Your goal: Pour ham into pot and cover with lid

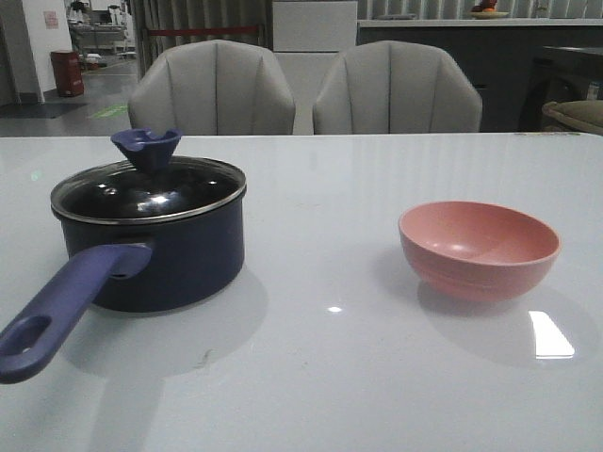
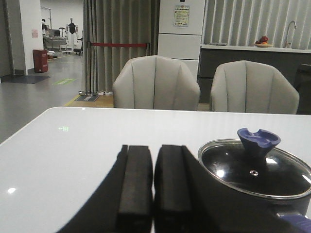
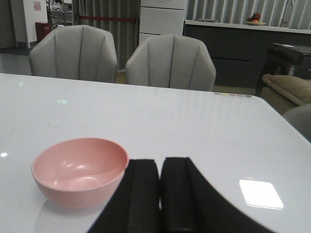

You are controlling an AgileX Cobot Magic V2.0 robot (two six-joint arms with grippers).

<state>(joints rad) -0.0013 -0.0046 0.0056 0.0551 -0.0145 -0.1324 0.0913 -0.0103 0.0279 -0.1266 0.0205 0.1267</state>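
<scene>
The navy pot (image 1: 160, 259) stands at the table's left, its blue-purple handle (image 1: 57, 311) pointing toward the front left. The glass lid (image 1: 149, 191) with its blue knob (image 1: 146, 146) sits on the pot. The lid (image 2: 255, 170) and knob (image 2: 257, 141) also show in the left wrist view, beside my left gripper (image 2: 153, 150), which is shut on nothing and apart from the pot. The pink bowl (image 1: 479, 247) sits at the right and looks empty. My right gripper (image 3: 160, 162) is shut and empty, just beside the bowl (image 3: 77, 170). The ham is hidden from view. Neither gripper shows in the front view.
Two grey chairs (image 1: 212, 89) (image 1: 396, 87) stand behind the table's far edge. The white table (image 1: 320, 377) carries only the pot and the bowl. A bright light reflection (image 1: 551, 334) lies on it near the bowl.
</scene>
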